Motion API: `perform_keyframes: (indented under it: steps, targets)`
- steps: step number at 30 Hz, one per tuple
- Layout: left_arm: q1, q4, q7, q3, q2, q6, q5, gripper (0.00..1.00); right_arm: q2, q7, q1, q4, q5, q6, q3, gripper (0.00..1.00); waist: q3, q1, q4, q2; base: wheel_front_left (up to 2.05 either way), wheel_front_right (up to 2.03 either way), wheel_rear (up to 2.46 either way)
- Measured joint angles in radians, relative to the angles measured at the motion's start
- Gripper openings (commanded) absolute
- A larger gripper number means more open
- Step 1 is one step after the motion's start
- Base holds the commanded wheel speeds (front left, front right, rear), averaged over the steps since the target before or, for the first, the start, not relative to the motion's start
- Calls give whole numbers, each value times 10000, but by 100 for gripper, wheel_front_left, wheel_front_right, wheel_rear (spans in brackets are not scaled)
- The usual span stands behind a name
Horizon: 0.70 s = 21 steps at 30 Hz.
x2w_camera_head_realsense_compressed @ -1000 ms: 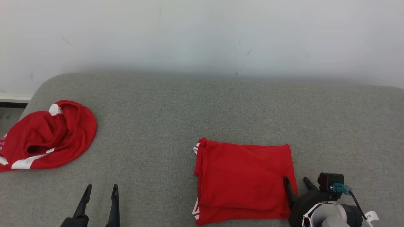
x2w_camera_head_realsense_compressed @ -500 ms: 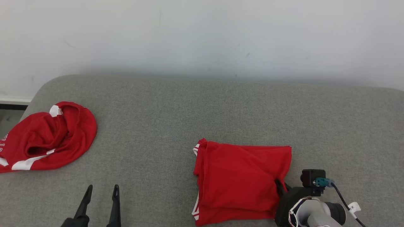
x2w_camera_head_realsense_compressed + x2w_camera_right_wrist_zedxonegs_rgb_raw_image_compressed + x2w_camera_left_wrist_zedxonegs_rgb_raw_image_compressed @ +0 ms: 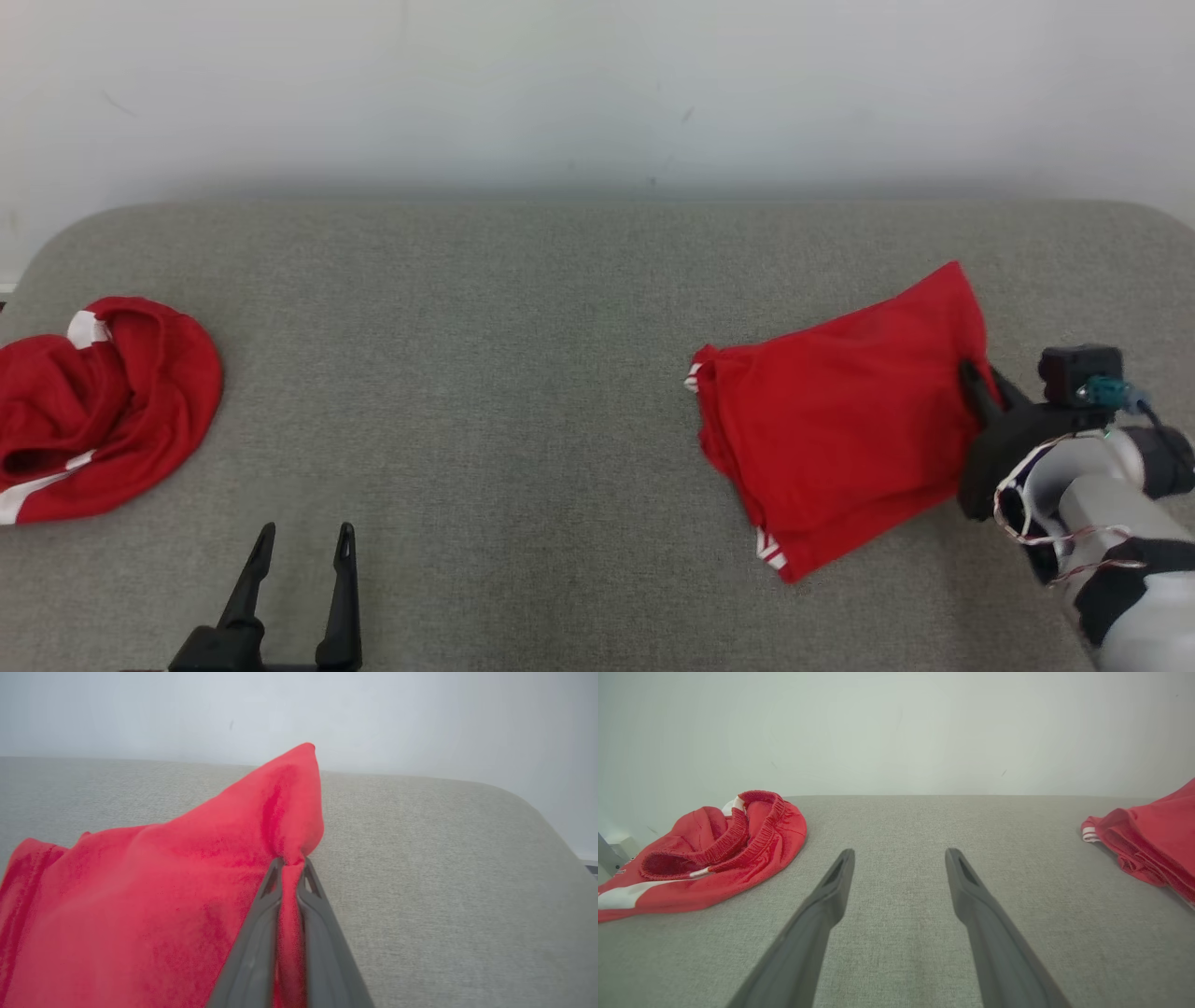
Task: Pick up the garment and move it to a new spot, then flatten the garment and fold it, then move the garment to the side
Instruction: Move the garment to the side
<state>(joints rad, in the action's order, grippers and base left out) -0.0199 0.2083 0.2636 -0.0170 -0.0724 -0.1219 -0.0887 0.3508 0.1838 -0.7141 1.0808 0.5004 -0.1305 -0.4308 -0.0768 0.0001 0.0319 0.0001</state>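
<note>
A folded red garment [image 3: 840, 429] with white trim hangs tilted at the right of the grey couch surface [image 3: 523, 355], its right edge lifted. My right gripper [image 3: 980, 378] is shut on that edge; in the right wrist view the fingers [image 3: 261, 924] pinch the red cloth [image 3: 163, 891], whose corner peaks above them. The garment's left edge [image 3: 1148, 844] shows at the right of the left wrist view. My left gripper [image 3: 299, 537] stands open low at the left, above bare cushion, its fingers [image 3: 822, 905] spread with nothing between them.
A second red garment [image 3: 93, 411] with white bands lies crumpled at the couch's left end, also seen from the left wrist [image 3: 714, 849]. A pale wall [image 3: 597, 84] runs behind the couch. The cushion's right end [image 3: 528, 807] curves down.
My right gripper closed on the folded garment's right edge and carried it up and to the right, tilting it. The head camera has shifted too. The left gripper has moved slightly.
</note>
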Motion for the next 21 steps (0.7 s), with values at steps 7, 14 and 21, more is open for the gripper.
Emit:
perform_keyframes:
  steps: [7, 14, 21]
  targets:
    - [-565, -307, -2, -38, -359, 0, 96, 100, 1457, -303, -1216, -176, -23, 0, -759, 0, -749, 0, -335, 1, 0, 0, 0]
    - [-1049, -395, -2, 90, -548, -4, 198, 100, 2468, -514, -2159, -81, 77, 0, -1127, 0, -1509, 1, -533, 1, 0, 0, 0]
    - [-1282, -468, -2, 153, -571, 19, 198, 100, 3095, -606, -2962, 184, 253, 0, -1333, 0, -2150, 2, -704, 1, 0, 0, 0]
